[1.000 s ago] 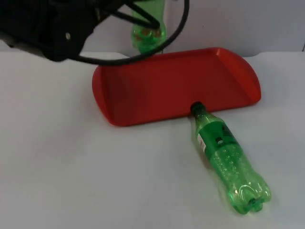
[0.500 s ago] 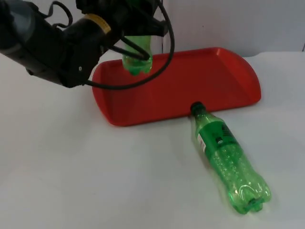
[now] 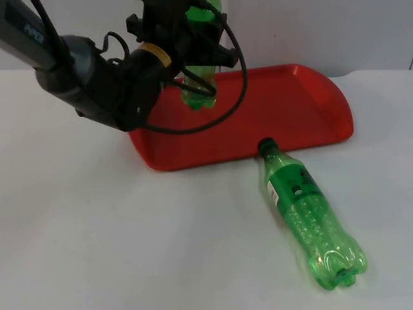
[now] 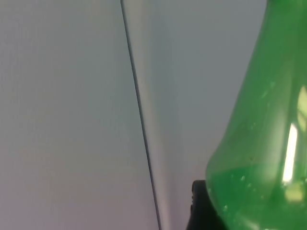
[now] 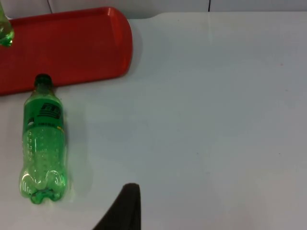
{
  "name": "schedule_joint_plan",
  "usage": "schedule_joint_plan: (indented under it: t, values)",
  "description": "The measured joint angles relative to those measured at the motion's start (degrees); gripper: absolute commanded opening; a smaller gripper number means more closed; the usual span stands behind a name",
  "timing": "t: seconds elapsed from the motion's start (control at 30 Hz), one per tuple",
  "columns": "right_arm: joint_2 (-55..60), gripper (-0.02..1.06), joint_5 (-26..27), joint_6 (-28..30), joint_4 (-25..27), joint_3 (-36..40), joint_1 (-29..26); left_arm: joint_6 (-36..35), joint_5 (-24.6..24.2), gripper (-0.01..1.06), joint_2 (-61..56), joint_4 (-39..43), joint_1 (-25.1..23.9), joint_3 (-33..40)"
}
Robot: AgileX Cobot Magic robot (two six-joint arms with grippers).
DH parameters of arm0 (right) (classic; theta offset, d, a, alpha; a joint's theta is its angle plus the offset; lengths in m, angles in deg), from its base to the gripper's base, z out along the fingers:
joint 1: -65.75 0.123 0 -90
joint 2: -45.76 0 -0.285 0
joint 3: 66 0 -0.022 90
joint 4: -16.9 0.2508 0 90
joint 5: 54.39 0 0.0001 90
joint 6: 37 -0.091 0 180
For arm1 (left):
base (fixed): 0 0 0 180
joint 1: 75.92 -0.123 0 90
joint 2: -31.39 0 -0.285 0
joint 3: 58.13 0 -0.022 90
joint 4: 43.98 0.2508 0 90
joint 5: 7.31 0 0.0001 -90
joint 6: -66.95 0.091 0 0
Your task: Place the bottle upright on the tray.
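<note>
A green plastic bottle (image 3: 197, 90) hangs upright over the back left part of the red tray (image 3: 284, 110). My left gripper (image 3: 192, 40) is shut on its upper body. Whether its base touches the tray floor I cannot tell. In the left wrist view the same bottle (image 4: 261, 139) stands close against a black fingertip (image 4: 197, 206). A second green bottle (image 3: 310, 216) lies on its side on the table, its dark cap against the tray's front rim. The right wrist view looks at this lying bottle (image 5: 43, 143) and the tray (image 5: 76, 43) from a distance. One of my right gripper's fingertips (image 5: 125, 203) stands over bare table.
The left arm's black links (image 3: 103, 84) reach across the tray's left end. The white table (image 3: 129, 245) spreads wide in front of the tray. The grey partition wall (image 3: 322, 26) rises just behind the tray.
The left arm has swung in from the upper left. It brought the held bottle down from behind the tray's back rim to over the tray's back left part. The lying bottle has not moved.
</note>
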Motion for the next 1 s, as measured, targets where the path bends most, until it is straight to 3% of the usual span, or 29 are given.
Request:
schedule_joint_plan:
  t: [0.77,0.83,0.9,0.93,1.0]
  values:
    - [0.0,1.05,0.0,0.0,0.0,0.0,0.0,-1.78,2.73,0.0,6.52,1.32,0.0,-2.95]
    - [0.0,1.05,0.0,0.0,0.0,0.0,0.0,-1.87,2.73,0.06,6.52,2.01,0.0,-2.95]
    - [0.0,1.05,0.0,0.0,0.0,0.0,0.0,-1.87,2.73,0.21,6.52,2.17,0.0,-2.95]
    - [0.0,1.05,0.0,0.0,0.0,0.0,0.0,-1.92,2.83,0.21,6.52,2.53,0.0,-2.95]
    - [0.0,1.05,0.0,0.0,0.0,0.0,0.0,-1.92,2.83,0.44,6.52,3.32,0.0,-2.95]
